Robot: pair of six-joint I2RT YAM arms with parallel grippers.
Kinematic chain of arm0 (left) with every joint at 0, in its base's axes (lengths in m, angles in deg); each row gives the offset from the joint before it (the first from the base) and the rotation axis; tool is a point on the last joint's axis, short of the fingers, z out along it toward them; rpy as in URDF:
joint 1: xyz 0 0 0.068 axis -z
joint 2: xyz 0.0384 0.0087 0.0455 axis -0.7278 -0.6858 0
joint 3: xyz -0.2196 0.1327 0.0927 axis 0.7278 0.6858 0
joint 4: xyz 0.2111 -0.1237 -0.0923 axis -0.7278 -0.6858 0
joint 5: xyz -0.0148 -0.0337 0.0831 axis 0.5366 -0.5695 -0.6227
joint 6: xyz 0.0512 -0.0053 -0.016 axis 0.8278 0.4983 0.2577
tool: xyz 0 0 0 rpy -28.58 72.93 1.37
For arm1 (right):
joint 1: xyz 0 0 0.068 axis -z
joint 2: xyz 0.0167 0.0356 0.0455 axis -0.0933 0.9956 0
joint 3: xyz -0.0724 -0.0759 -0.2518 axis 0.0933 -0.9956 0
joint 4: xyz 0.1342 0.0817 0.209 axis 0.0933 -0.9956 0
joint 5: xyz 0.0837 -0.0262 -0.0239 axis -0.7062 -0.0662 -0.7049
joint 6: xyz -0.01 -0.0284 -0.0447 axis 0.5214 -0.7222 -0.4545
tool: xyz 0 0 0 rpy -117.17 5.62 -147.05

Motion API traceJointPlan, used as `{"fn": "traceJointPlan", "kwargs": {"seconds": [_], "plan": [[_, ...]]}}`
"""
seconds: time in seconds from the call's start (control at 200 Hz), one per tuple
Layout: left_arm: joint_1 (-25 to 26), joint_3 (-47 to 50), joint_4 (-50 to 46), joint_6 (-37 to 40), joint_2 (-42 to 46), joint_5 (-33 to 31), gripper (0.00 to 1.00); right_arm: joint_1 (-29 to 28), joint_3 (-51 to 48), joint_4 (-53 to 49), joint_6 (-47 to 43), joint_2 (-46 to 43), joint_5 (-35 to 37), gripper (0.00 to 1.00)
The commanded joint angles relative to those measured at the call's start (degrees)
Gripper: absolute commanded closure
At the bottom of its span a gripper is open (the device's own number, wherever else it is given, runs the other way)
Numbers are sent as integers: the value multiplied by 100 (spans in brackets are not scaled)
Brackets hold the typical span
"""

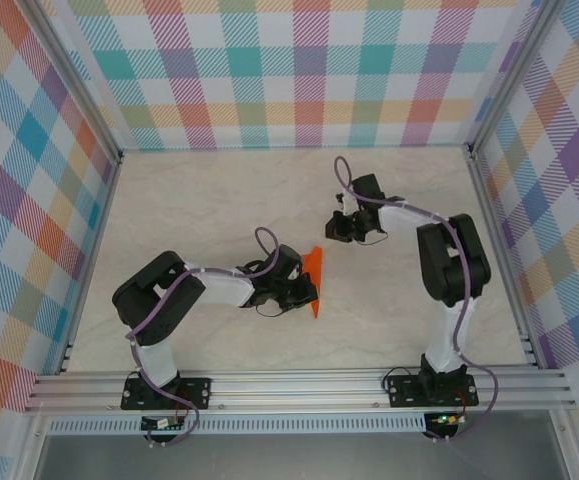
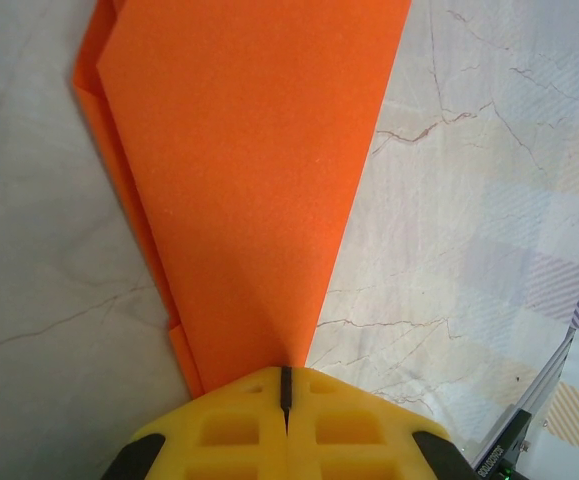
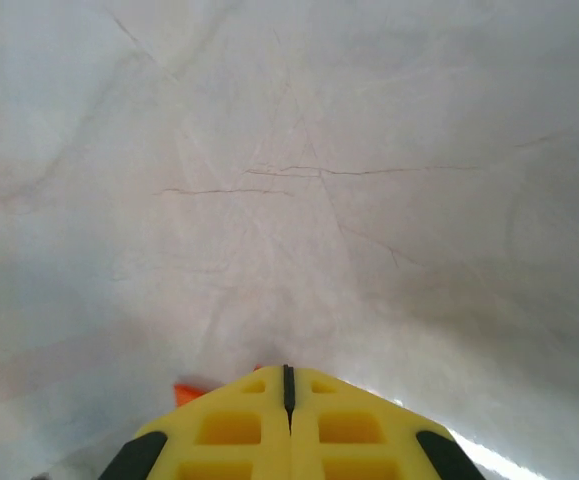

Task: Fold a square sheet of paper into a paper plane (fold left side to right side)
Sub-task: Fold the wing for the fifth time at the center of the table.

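Observation:
The orange paper (image 1: pixel 315 268) lies flat on the marble table as a narrow, pointed folded shape with layered flaps (image 2: pixel 249 180). My left gripper (image 1: pixel 305 291) is shut, and its yellow fingertips (image 2: pixel 285 372) rest right at the paper's narrow end, with its tip sticking out past them. I cannot tell whether any paper sits between the jaws. My right gripper (image 1: pixel 338 232) is shut and empty. It hovers over bare table just up and to the right of the paper's wide end. A small orange corner (image 3: pixel 191 391) peeks out beside its fingers (image 3: pixel 239 425).
The marble tabletop (image 1: pixel 219 200) is fenced by aluminium rails (image 1: pixel 299 380) and checked fabric walls (image 1: pixel 289 70). The left arm's elbow (image 1: pixel 159 295) lies low on the table to the left of the paper.

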Motion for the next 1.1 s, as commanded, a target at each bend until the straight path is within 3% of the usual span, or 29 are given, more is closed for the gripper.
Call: {"fn": "traceJointPlan", "kwargs": {"seconds": [0.0, 0.295, 0.63, 0.87, 1.095], "plan": [[70, 167, -926, -12, -43, -185, 100, -62, -460, 136, -30, -694, -72, 95], [71, 120, -948, 24, -32, -160, 100, -751, -1484, 1480, 892, -416, -1087, 96], [68, 97, -1011, 402, 524, -142, 100, -767, -1006, 143, 623, 203, -121, 96], [79, 35, -883, 750, 1067, 237, 96, -772, -983, 38, 566, 244, -81, 96], [186, -191, -707, 777, 712, 763, 96, -785, -943, -24, 557, 253, -18, 96]]}}
